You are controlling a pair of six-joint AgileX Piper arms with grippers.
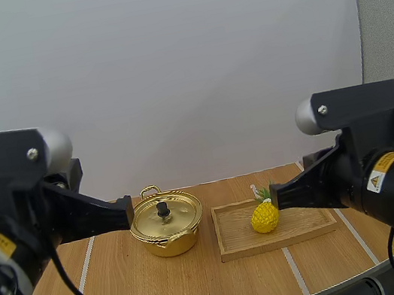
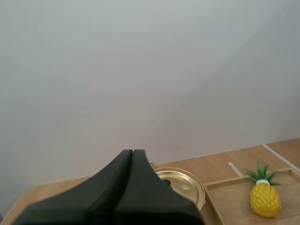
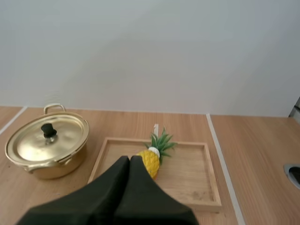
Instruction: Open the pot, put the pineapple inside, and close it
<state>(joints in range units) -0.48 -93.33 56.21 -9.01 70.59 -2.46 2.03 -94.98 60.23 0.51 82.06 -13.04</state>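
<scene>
Robot lab, white screen (image 1: 168, 68), wooden table (image 1: 169, 290)

High cam rear, elevated, looks fwd+down. Wrist cams well above table (image 1: 129, 282), face fwd; all share pot (image 1: 166, 225), tray (image 1: 275, 244).

A wooden tray (image 1: 235, 234) flat on a wooden table (image 1: 129, 282)

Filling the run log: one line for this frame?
stage: not started | pot: lid on | pineapple: on wooden tray | left gripper: shut, high above table | right gripper: shut, high above table
</scene>
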